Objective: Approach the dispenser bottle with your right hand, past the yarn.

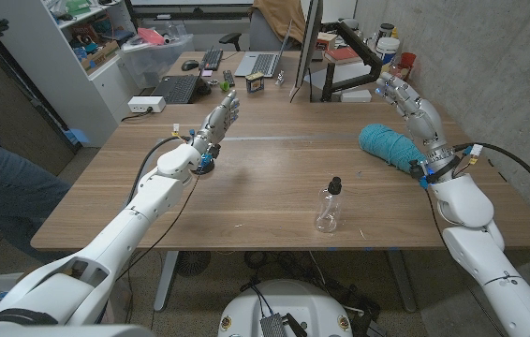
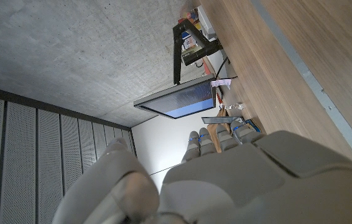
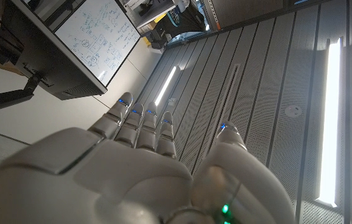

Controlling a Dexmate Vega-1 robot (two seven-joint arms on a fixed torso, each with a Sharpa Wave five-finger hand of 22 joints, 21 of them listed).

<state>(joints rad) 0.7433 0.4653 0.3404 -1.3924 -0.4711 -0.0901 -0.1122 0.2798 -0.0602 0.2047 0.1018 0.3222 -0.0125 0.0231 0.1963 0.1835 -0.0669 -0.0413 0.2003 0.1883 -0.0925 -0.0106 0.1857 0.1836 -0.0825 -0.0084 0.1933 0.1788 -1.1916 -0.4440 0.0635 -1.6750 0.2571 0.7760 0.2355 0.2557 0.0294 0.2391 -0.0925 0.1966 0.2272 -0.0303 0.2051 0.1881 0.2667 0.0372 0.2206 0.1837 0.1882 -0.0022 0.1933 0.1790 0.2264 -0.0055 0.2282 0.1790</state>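
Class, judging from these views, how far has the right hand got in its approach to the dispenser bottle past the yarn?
Done: nothing visible. In hand: the right hand is raised, open, above and behind the teal yarn. Left: pass the yarn and reach the dispenser bottle, standing untouched near the table's front edge.

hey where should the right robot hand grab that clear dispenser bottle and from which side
Probably around the clear body of the dispenser bottle, below the narrow black pump top. It stands upright, so a sideways wrap suits it. Come from the robot's right, where the right robot hand is raised beyond the teal yarn.
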